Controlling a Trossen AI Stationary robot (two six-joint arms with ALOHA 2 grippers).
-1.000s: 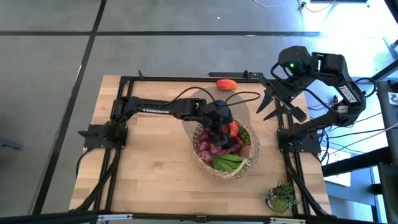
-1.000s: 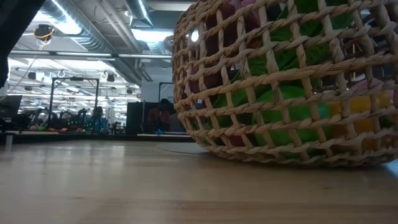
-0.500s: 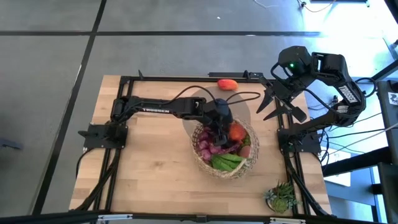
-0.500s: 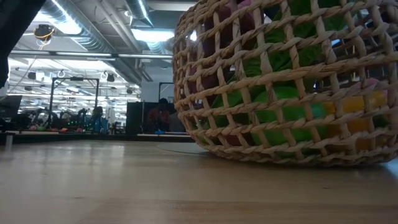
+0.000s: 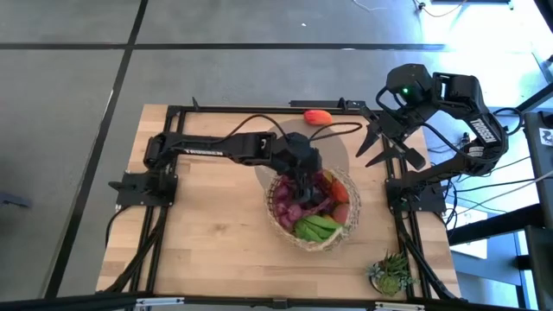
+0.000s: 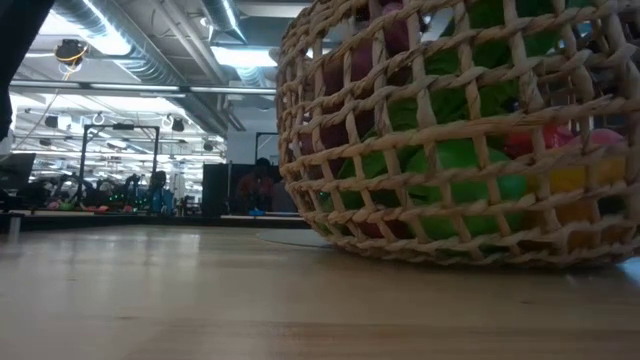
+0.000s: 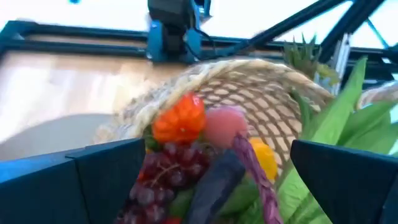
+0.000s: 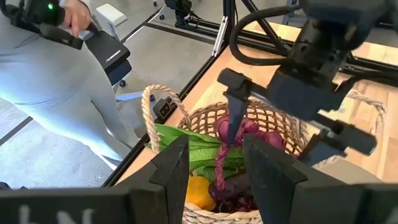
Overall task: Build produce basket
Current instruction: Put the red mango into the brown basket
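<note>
Pincers above a filled basket

Left pincer [image 5: 304, 183] stands with its fingers spread wide over the basket [image 5: 281, 218], holding nothing; in the left wrist view the two dark fingers [image 7: 93, 180] frame the produce [image 7: 186, 155] below: an orange-red ribbed pepper [image 7: 181, 119], purple grapes [image 7: 163, 171], a pink piece, a yellow piece and green leaves [image 7: 336, 118]. Right pincer [image 5: 386, 143] hangs near the surface's far right corner, well apart from the basket, its fingers partly apart and empty.

The left arm reaches from its base on the left side across the wooden surface [image 5: 207, 233] to the basket, wrist bent downward. The right arm is folded high over its own base.

The basket sits on the surface right of centre, heaped with produce. One red-orange piece [image 5: 315, 116] lies alone by the far edge. A spiky potted plant [image 5: 390, 273] stands at the near right corner. In the right wrist view a person in pale clothes [image 8: 56, 93] stands beside the surface. The low view shows the woven wall [image 6: 450, 130] close up, with a lit workshop behind it.
</note>
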